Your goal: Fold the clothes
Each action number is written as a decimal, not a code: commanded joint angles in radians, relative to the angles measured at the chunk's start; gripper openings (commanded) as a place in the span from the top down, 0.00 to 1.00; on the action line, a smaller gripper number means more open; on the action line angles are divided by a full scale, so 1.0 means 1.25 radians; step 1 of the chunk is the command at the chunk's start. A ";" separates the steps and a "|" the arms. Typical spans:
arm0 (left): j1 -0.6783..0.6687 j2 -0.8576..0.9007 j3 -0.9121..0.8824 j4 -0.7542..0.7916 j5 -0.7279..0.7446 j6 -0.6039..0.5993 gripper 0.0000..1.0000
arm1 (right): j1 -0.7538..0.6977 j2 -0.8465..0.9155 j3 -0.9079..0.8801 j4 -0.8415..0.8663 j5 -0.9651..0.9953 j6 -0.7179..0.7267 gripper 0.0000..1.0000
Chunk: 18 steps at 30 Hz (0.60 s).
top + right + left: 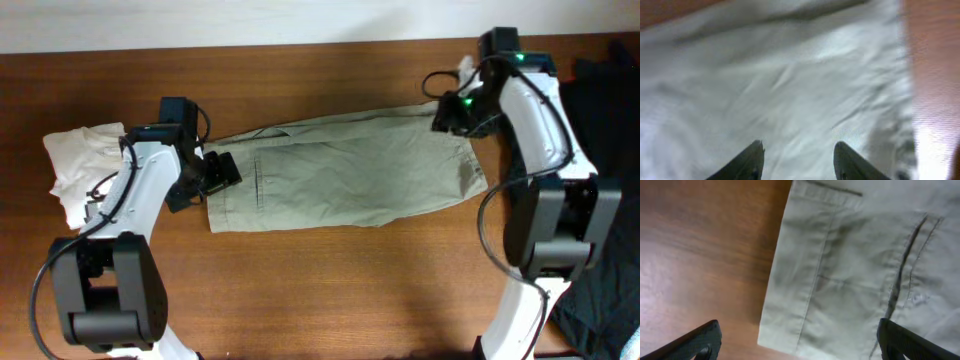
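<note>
Trousers (340,175) whole only overhead — wrist views: left gripper (799,332) jaws wide, right gripper (799,150) jaws parted, empty.

1 pair of khaki trousers (350,170), 1 white tee (75,160), 1 dark garment pile (612,88).

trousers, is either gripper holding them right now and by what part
Nothing is held: the left gripper and right gripper hover over the trousers, fingers apart.

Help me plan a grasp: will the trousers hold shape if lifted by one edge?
Probably floppy: the trousers lie flat with soft wrinkles, so a lifted edge would likely sag. Pushed, they may bunch rather than slide on the table. The stitched edge looks slightly stiffer.
</note>
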<state>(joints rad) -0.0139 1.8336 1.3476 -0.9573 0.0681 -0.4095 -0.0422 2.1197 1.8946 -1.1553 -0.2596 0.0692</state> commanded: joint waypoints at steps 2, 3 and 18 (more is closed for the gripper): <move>0.024 0.105 0.006 0.061 0.113 0.163 0.01 | 0.114 -0.027 0.002 -0.048 -0.026 -0.056 0.51; 0.025 0.130 0.006 0.073 0.133 0.181 0.01 | 0.132 -0.027 0.002 -0.052 -0.026 -0.056 0.51; 0.030 0.228 0.008 0.139 0.485 0.405 1.00 | 0.298 -0.025 -0.018 -0.076 -0.010 -0.042 0.61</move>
<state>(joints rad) 0.0200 2.0998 1.3682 -0.7742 0.6300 0.0605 0.3271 2.1029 1.8927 -1.2491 -0.2810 0.0181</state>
